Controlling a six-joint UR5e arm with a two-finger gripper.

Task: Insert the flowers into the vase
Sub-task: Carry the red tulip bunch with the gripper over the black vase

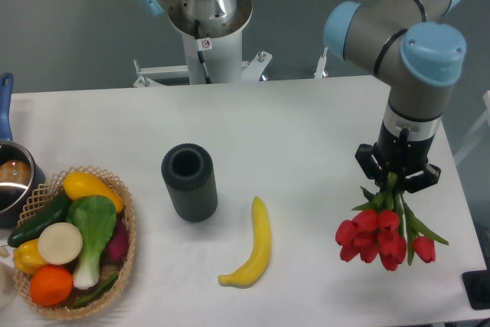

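Red tulips (380,237), green stems, bunched

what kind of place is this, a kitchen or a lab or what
Most likely a robotics lab or test bench, not a kitchen: a robot arm stands at a bare white table against a plain grey wall, and props lie spread out: a vase, a banana, a produce basket.

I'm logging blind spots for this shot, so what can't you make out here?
- Vase inside: only a dark mouth shows, the bottom is hidden.
- Hand: the fingers meet the tulips under the wrist, so the grip point is hidden.
- Pot: cut off by the left edge.
- Basket: lower items hidden under the produce.
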